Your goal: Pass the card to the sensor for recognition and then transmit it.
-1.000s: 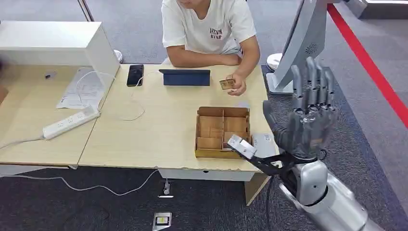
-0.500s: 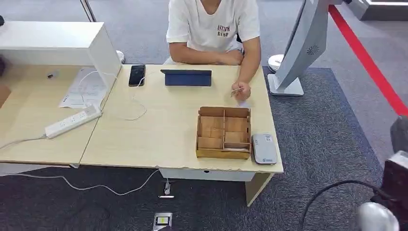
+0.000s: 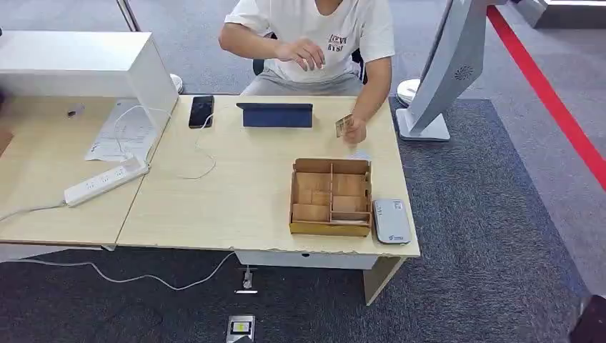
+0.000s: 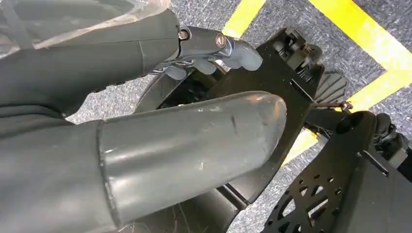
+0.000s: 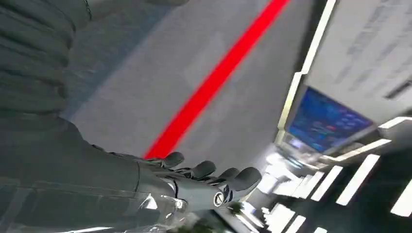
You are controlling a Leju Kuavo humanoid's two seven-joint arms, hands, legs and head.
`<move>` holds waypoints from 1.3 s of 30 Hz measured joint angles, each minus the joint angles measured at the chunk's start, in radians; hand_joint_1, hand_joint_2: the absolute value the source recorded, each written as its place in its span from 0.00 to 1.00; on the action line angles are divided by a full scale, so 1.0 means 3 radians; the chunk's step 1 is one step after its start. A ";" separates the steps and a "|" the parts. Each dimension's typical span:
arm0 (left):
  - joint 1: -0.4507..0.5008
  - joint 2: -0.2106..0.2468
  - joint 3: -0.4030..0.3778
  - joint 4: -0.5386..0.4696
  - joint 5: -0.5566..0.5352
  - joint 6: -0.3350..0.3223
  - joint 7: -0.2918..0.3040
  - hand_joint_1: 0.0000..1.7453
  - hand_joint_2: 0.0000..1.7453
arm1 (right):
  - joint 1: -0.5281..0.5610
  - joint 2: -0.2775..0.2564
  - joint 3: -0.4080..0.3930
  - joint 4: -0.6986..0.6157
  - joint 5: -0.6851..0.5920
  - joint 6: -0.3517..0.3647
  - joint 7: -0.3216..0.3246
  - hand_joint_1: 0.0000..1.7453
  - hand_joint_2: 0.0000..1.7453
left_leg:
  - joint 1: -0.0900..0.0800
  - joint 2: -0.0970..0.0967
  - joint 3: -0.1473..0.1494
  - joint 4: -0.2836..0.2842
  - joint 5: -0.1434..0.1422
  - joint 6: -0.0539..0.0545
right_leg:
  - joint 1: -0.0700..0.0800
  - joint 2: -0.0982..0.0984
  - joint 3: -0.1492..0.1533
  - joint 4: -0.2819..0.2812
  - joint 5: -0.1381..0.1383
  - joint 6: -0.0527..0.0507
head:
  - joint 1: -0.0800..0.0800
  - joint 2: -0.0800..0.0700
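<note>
Fingers [image 5: 228, 177] on the right hand [image 5: 184, 187] are stretched out side by side with nothing between them, so that hand is empty and open. It shows up in the right wrist view, pointed away from the desk toward a red floor line and some lit panels. The left hand [image 4: 160, 121] is seen close up in the left wrist view: a thick grey thumb and several lighter fingertips above it, spread apart with nothing held, hanging over carpet with yellow floor tape. Looks like a resting, arm-down pose to me.

The card [image 3: 344, 126] is not with the robot at all. A person [image 3: 314, 36] seated at the far side of the tabletop [image 3: 236, 193] is holding it up on edge in one hand, just above the surface, near the far right corner. Their other hand is raised in front of their chest.

The sensor [image 3: 391, 220], the small grey-white reader, lies flat at the near right corner, just beside the wooden divided box [image 3: 331, 196]. The card is well apart from it.

So progress-wise I'd say the job is basically done: the card has been handed to the person and the robot's right arm is drawing back. Also on the tabletop: a dark tablet [image 3: 275, 114], a phone [image 3: 201, 111] and a power strip [image 3: 105, 181].
</note>
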 joint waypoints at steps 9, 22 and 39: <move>-0.0001 0.0001 0.0000 0.0001 0.0152 0.0010 -0.0011 0.00 0.00 | 0.0041 0.0042 -0.0212 0.1234 0.0231 0.0000 0.0405 0.00 0.00 | 0.0005 0.0000 0.0000 -0.0001 0.0000 -0.0001 | 0.0005 -0.0001 0.0004 0.0001 -0.0002 -0.0003 | 0.0004 0.0000; -0.0020 0.0031 0.0000 0.0009 0.0267 -0.0017 0.0026 0.00 0.00 | -0.0042 -0.0180 -0.0100 0.3049 0.0214 0.0262 0.1145 0.00 0.00 | 0.0005 -0.0001 0.0000 -0.0001 -0.0001 -0.0003 | 0.0005 -0.0002 0.0003 0.0001 -0.0004 -0.0004 | 0.0003 0.0000; -0.0159 -0.0036 0.0000 0.0206 0.0127 -0.0270 0.0194 0.00 0.00 | -0.0084 -0.0123 -0.0042 0.3872 0.0530 0.0779 0.1782 0.00 0.00 | 0.0004 0.0000 0.0002 -0.0001 -0.0002 -0.0003 | 0.0004 -0.0002 0.0004 0.0001 -0.0003 -0.0005 | 0.0003 0.0000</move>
